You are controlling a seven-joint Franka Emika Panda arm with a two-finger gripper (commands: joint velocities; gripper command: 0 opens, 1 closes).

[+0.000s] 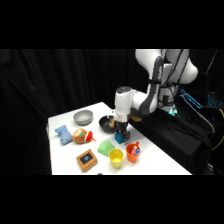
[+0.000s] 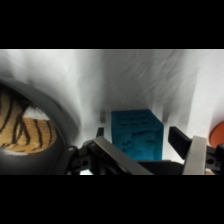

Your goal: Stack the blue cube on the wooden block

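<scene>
The blue cube (image 1: 120, 137) is small and teal. It sits on the white table just in front of a black bowl (image 1: 106, 122). My gripper (image 1: 121, 131) has come down right over the cube. In the wrist view the cube (image 2: 137, 135) stands between my fingers, and the gripper (image 2: 137, 134) is open, with a narrow gap on each side of the cube. The wooden block (image 1: 87, 159), orange-brown with a dark blue centre, lies flat near the table's front left, well away from the gripper. It is out of the wrist view.
A green rounded object (image 1: 105, 147), a yellow cup (image 1: 116, 158) and an orange cup (image 1: 132, 151) stand between the cube and the front edge. A grey bowl (image 1: 83, 117), a light-blue pillow toy (image 1: 63, 134) and an orange striped toy (image 1: 81, 136) lie to the left.
</scene>
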